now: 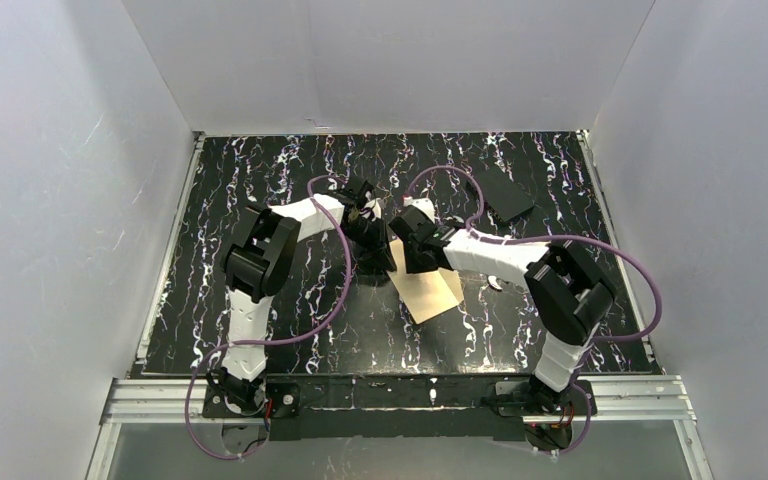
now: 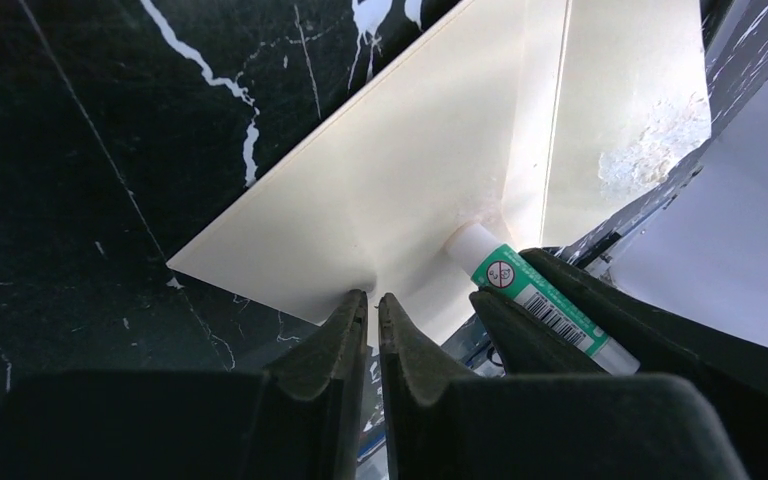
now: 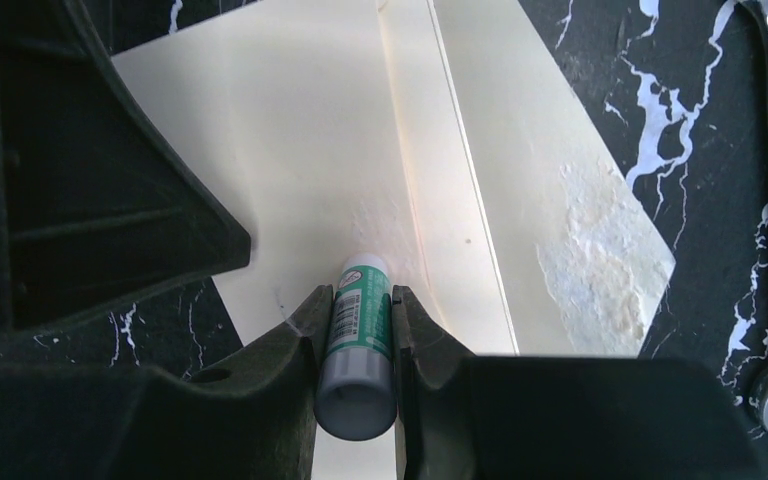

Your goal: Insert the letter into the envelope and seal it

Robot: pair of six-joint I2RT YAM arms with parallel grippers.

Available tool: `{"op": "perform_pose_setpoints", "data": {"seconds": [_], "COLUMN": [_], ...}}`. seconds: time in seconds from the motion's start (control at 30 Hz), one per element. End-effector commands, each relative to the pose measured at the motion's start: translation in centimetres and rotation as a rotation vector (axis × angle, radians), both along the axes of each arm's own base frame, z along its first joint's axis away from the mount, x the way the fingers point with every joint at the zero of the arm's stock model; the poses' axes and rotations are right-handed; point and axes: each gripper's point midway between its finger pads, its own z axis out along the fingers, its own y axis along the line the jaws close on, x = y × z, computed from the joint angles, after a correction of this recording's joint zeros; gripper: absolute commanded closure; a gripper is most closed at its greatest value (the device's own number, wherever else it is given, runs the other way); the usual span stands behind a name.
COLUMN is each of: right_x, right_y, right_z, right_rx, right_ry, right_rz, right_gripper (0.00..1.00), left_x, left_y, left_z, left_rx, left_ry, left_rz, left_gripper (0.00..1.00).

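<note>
Glue stick (image 3: 357,350), held in my right pincer (image 3: 360,298), dabs the envelope (image 3: 290,150) ahead for sealing; left pincer (image 2: 373,298), narrow, maybe pins it; fold next.

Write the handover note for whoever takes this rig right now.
Left gripper: nearly shut, tips on the edge of the flat cream-white paper envelope; pinch or press unclear.
Right gripper: shut on the green-and-white glue stick, its tip on the envelope beside a fold.
Tan paper letter: not in view, perhaps already inside.
Done: rough glue-like patch on the envelope.
Left: finish gluing, close flap, press.
</note>
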Motion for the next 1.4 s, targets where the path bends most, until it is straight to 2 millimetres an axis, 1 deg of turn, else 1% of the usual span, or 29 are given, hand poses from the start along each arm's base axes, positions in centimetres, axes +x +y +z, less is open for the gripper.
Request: {"op": "perform_pose_setpoints", "data": {"seconds": [0.0,0.1,0.2,0.37,0.47,0.57,0.73,0.77,0.97,1.17,1.27,1.37], "right_x": [0.2,-0.5,-2.0,-4.5,-5.9,-7.1,-8.2,-8.4,-9.5,-10.3,-9.7,-7.9], "right_y": [-0.7,-1.6,-2.7,-3.3,-3.5,-3.6,-4.1,-3.9,-3.3,-4.2,-4.6,-5.6], "right_z": [-2.8,-2.9,-2.9,-2.3,-1.9,-1.7,-2.0,-1.9,-2.2,-2.7,-2.8,-3.0], "right_rx": [-0.060,-0.086,-0.093,-0.090,-0.094,-0.088,-0.105,-0.091,-0.048,-0.100,-0.125,-0.196], "right_ry": [0.037,0.056,0.081,0.147,0.211,0.269,0.325,0.334,0.349,0.378,0.352,0.276], "right_rz": [-0.030,-0.033,-0.009,0.089,0.135,0.150,0.142,0.150,0.211,0.224,0.202,0.121], "right_gripper": [0.99,0.99,0.99,0.99,0.99,0.99,0.99,0.99,0.99,0.99,0.99,0.99], "left_x": [-2.0,-1.7,-1.1,-0.1,0.4,0.6,0.5,0.4,0.2,0.1,-0.1,-0.3], "left_y": [3.2,2.9,2.4,1.4,0.9,0.9,1.3,1.3,1.4,1.6,1.6,1.3], "left_z": [-4.6,-4.5,-4.5,-4.8,-4.8,-5.0,-5.5,-5.6,-6.0,-6.1,-6.2,-6.2], "left_rx": [0.201,0.202,0.196,0.166,0.151,0.162,0.179,0.180,0.190,0.190,0.186,0.172], "left_ry": [0.059,0.071,0.082,0.111,0.122,0.120,0.128,0.132,0.140,0.145,0.149,0.158], "left_rz": [-0.021,0.018,0.085,0.214,0.262,0.287,0.311,0.313,0.320,0.311,0.294,0.265], "left_gripper": [0.91,0.95,1.00,1.00,1.00,1.00,1.00,1.00,1.00,1.00,1.00,1.00]}}
